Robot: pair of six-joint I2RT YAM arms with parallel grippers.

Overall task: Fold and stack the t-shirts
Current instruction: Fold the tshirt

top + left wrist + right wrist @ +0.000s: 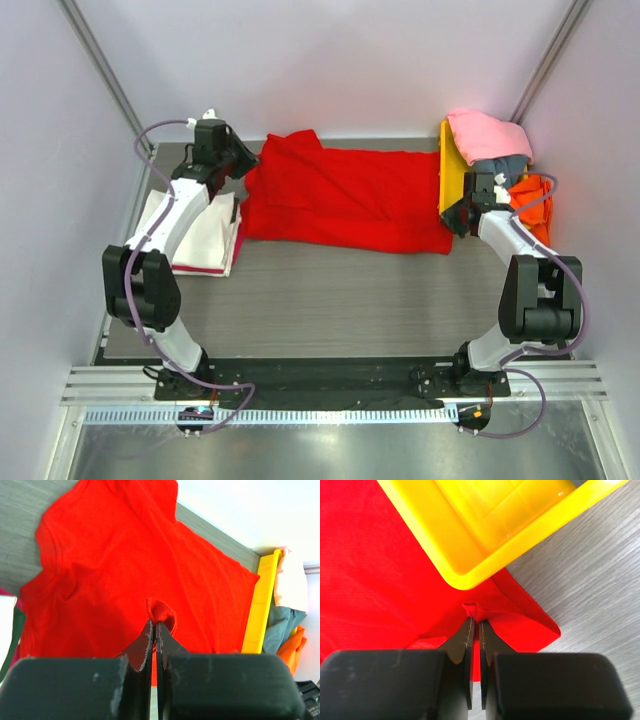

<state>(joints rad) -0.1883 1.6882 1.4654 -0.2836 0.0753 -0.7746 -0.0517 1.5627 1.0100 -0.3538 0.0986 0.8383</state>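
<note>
The left gripper [154,625] is clamped on a small pucker of the red t-shirt [350,195], near the shirt's left end at the far side of the worktop [330,300]. The right gripper [474,621] is likewise closed on a little nub of the same red cloth, at the shirt's right edge. The shirt lies spread between the two arms, rumpled and bunched on the left and flatter toward the right.

What worries me is the yellow tray [470,575]. From the right wrist its corner sits on or just over the red cloth, right beside the pinch. From above it looks upright and open, with the pink shirt [488,135], grey-blue shirt [505,165] and orange shirt [535,195] heaped in it and over its right side. If the right arm lifts or pulls toward the middle, I'd expect the cloth to catch that corner and drag the tray, or spill the heap onto the worktop.

Both grips hold only a small fold, so a sharp tug could slip one free and leave the shirt hanging lopsided.

The cream-white shirt [205,250] lies folded under the left arm. A low sweep back could scuff it out of shape.
</note>
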